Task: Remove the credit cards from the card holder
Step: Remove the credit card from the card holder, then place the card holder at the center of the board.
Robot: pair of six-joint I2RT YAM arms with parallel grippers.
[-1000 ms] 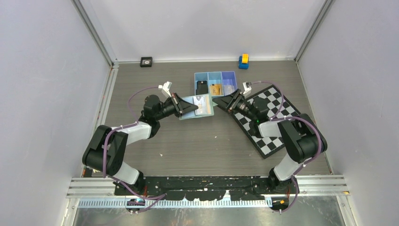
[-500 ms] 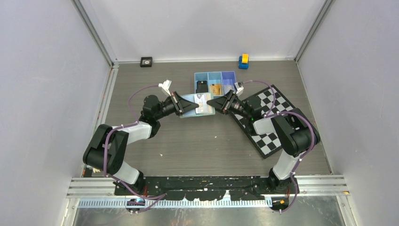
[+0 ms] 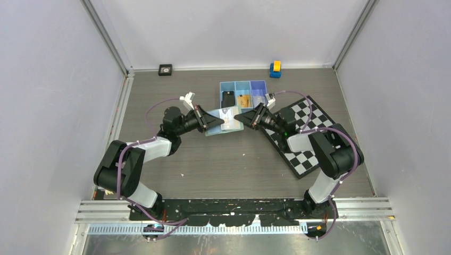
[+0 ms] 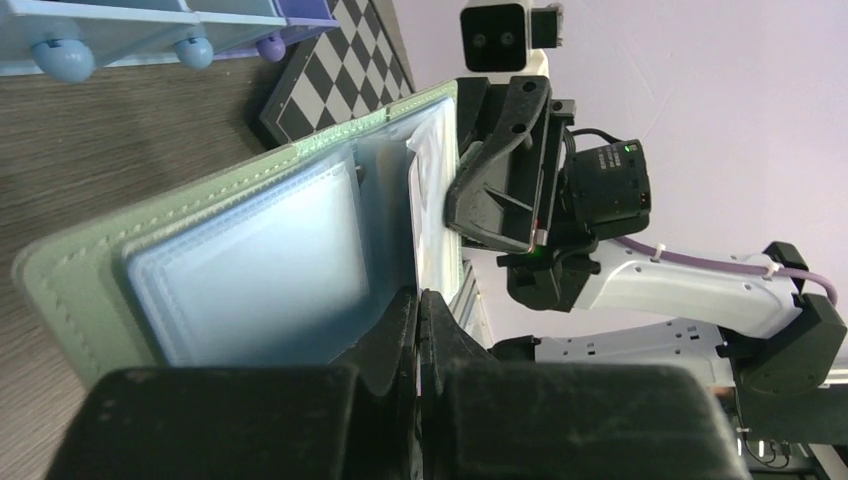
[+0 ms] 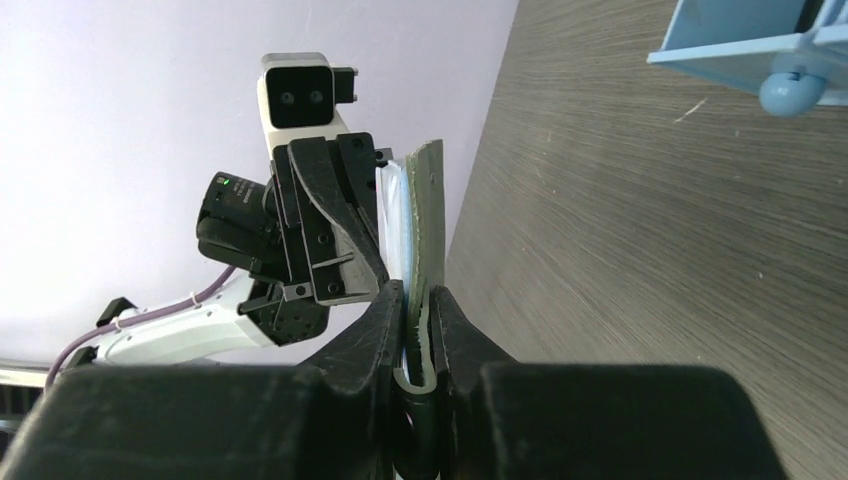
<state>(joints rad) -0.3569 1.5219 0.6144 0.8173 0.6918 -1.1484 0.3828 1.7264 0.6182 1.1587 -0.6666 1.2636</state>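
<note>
The sage-green card holder (image 3: 223, 121) hangs open well above the table between both arms, its pale blue-grey sleeves (image 4: 260, 240) facing up. My left gripper (image 3: 206, 121) is shut on the edge of a pale card near the holder's middle. My right gripper (image 3: 241, 117) is shut on the green right edge and its tab (image 5: 418, 300). The pale card (image 3: 230, 119) shows in the right-hand sleeve. A black card (image 3: 228, 98) and a gold-orange card (image 3: 244, 100) lie in the blue tray (image 3: 243, 82).
The blue three-compartment tray stands just behind the card holder. A black-and-white chequered board (image 3: 306, 138) lies under the right arm. A yellow-and-blue toy (image 3: 275, 69) and a small black square object (image 3: 165, 69) sit by the back wall.
My right gripper moved left to the card holder's right edge and closed on it. The left gripper kept its hold, shifting only slightly.
</note>
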